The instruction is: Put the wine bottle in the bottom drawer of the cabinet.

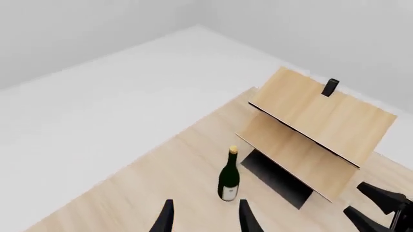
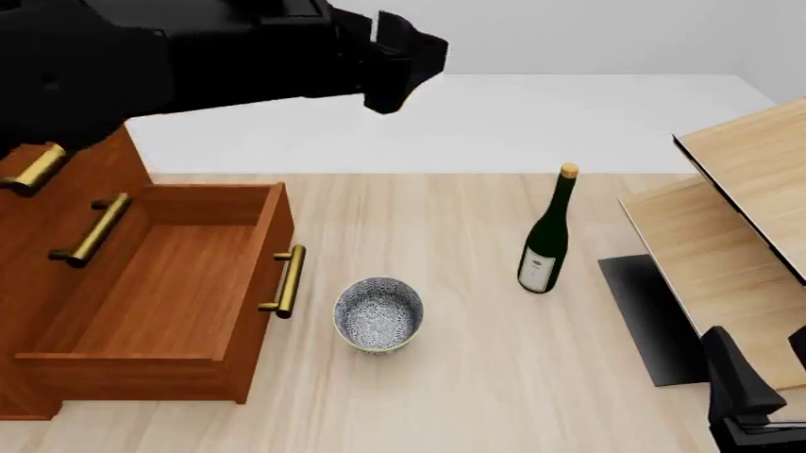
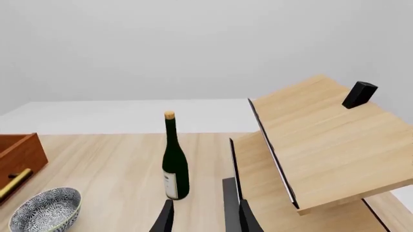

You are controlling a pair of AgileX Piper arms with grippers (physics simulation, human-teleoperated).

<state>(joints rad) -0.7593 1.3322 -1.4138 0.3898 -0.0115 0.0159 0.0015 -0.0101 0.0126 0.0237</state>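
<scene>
From my station, front cam: slim dark green glass wine bottle [image 2: 546, 238] w/ gold cap and white label stands upright on the light-wood table [image 2: 478, 377], right of centre, untouched by either arm. Speckled grey-white round bowl [image 2: 377, 314] sits to its left, well apart from it. Large reddish-brown wooden cabinet [image 2: 89, 179] at far left; its wide bottom drawer [image 2: 164, 293] is pulled out, brass bar handle [image 2: 287, 280] facing the bowl, interior looks bare. Two upper brass handles also visible on the cabinet front.

Left arm fills the top left of the front cam as a dark mass above the cabinet; its fingertips can't be made out there. Left wrist cam alone shows the left gripper [image 1: 205, 217]: two dark fingers spread apart, nothing between them, bottle ahead of them, clear of contact. That cam also catches part of the other arm at its edge.

Right gripper [image 3: 203, 217]: right wrist cam shows both fingers parted, holding nothing, bottle beyond them, not touching. Front cam gives only a dark piece of that arm at the lower right corner.

Pale light-wood slanted boards [image 2: 743, 236] on the right, dark flat base under them; a small black block [image 3: 359, 94] on the upper board shows only in the wrist cams. Only the right wrist cam shows bowl, bottle and drawer corner together at low angle.
</scene>
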